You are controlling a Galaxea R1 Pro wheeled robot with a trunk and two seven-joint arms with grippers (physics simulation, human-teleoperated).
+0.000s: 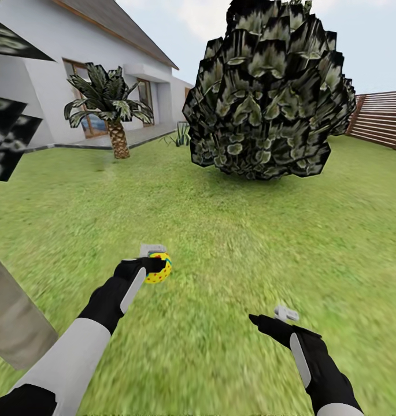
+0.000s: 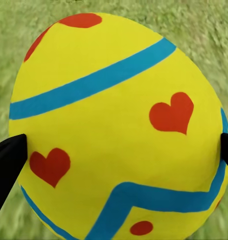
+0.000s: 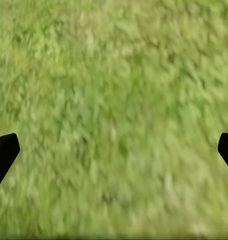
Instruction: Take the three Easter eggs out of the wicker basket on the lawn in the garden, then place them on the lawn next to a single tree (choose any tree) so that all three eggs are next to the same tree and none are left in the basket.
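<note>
My left gripper (image 1: 153, 266) is shut on one Easter egg (image 1: 159, 270), held low over the lawn (image 1: 232, 254). The left wrist view shows this egg (image 2: 114, 100) up close: yellow with blue bands, a blue zigzag and red hearts, pinched between the black fingertips (image 2: 8, 162). My right gripper (image 1: 270, 317) hangs open over bare grass (image 3: 114, 90), with nothing between its fingers. A tree (image 1: 270, 86) with dark, angular, pale-speckled leaves stands ahead, its trunk hidden by the foliage. The wicker basket and the other two eggs are out of view.
A pale grey trunk (image 1: 13, 326) rises close at my left, with dark leaves (image 1: 7, 136) above it. A palm (image 1: 112, 112) stands before the white house (image 1: 41, 69). A brown slat fence (image 1: 382, 118) closes the far right. Grass stretches between me and the tree.
</note>
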